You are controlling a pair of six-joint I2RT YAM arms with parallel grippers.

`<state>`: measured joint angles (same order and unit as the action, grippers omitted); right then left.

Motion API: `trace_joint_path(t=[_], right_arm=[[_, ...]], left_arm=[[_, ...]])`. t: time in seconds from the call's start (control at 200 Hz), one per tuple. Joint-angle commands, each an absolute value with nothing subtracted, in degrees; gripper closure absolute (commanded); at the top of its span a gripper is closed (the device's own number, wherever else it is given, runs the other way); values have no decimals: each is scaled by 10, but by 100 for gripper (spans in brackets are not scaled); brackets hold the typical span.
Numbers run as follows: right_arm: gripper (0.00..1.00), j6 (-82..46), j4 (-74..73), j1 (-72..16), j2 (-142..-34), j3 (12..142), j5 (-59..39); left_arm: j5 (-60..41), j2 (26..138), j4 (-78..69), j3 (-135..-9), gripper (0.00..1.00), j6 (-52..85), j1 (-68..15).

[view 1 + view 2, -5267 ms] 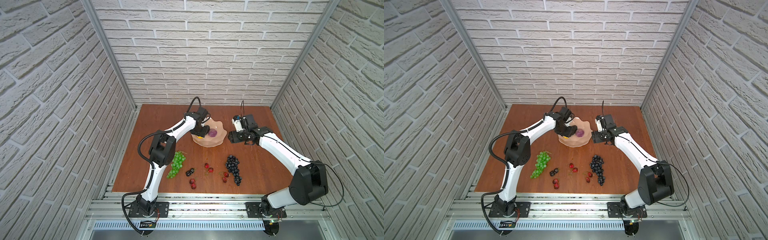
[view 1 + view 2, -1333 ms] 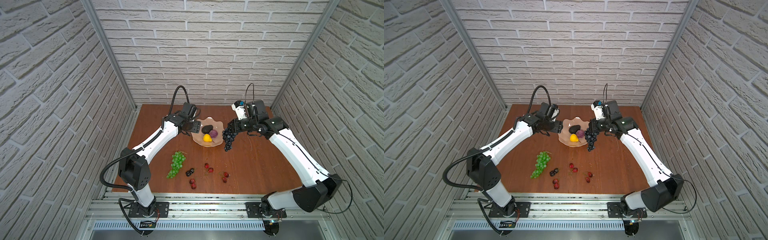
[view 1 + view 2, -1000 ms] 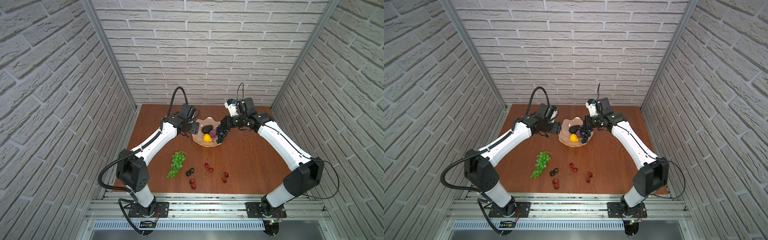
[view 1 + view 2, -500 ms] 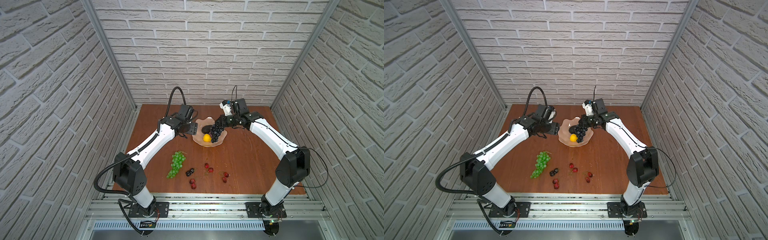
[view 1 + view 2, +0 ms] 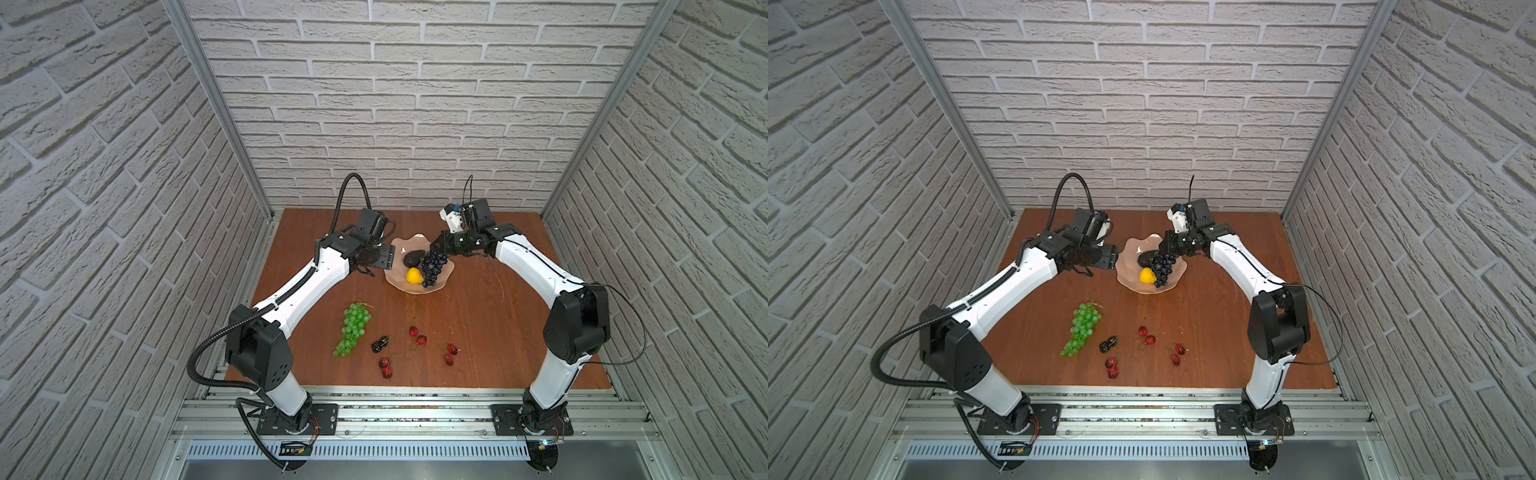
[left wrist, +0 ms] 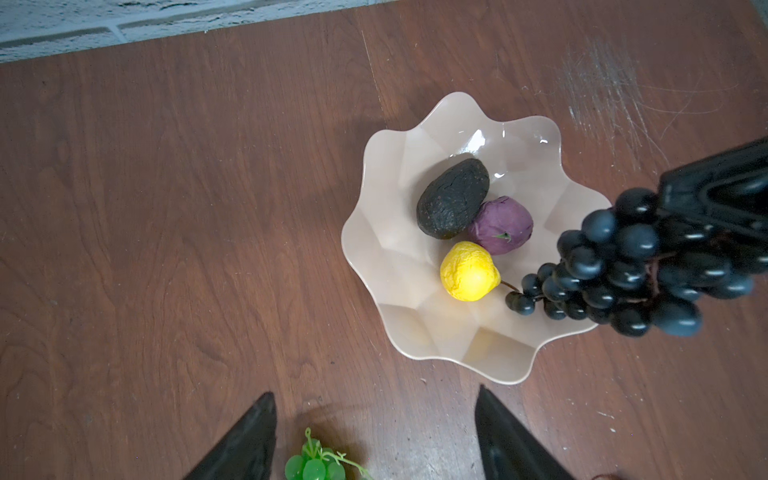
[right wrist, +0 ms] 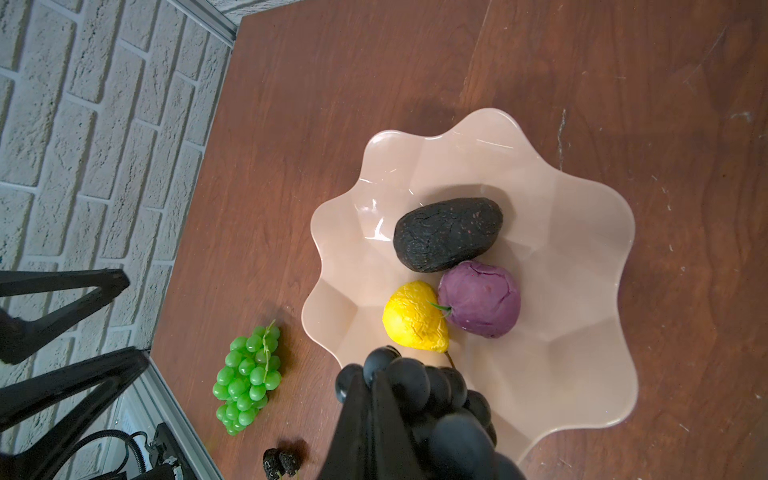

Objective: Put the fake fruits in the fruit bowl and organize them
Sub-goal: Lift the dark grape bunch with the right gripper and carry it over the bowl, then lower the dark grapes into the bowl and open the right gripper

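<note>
The pale pink fruit bowl (image 5: 398,249) (image 7: 561,249) holds the blackish avocado (image 6: 453,199), the yellow lemon (image 6: 469,272) and the purple round fruit (image 6: 503,224). My right gripper (image 7: 370,374) (image 5: 440,245) is shut on the dark grape bunch (image 5: 432,268) (image 6: 615,274), which hangs over the bowl's right side, its tip near the lemon. My left gripper (image 6: 376,392) (image 5: 376,259) stands open and empty above the table just left of the bowl. The green grape bunch (image 5: 353,328) lies on the table nearer the front.
Red cherries (image 5: 417,336) and a pair of black berries (image 5: 380,344) are scattered on the brown table (image 5: 478,316) in front of the bowl. Brick-pattern walls close in the back and both sides.
The right gripper has carried the dark grape bunch up from the table in front of the bowl to above the bowl. The left gripper has moved left from over the bowl to beside it and is open.
</note>
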<state>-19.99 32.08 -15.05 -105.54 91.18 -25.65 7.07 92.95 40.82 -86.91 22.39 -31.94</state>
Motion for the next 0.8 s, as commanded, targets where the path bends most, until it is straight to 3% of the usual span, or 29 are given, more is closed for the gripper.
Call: trace_joint_path(t=[0.0,0.79], right_arm=[[94,-181,320,-143,-1063,930,-262],[94,-127,346,-134,-1194,1037,-209]], left_arm=[[79,914,417,-870,25,228,-316],[69,934,417,-882,25,233,-316]])
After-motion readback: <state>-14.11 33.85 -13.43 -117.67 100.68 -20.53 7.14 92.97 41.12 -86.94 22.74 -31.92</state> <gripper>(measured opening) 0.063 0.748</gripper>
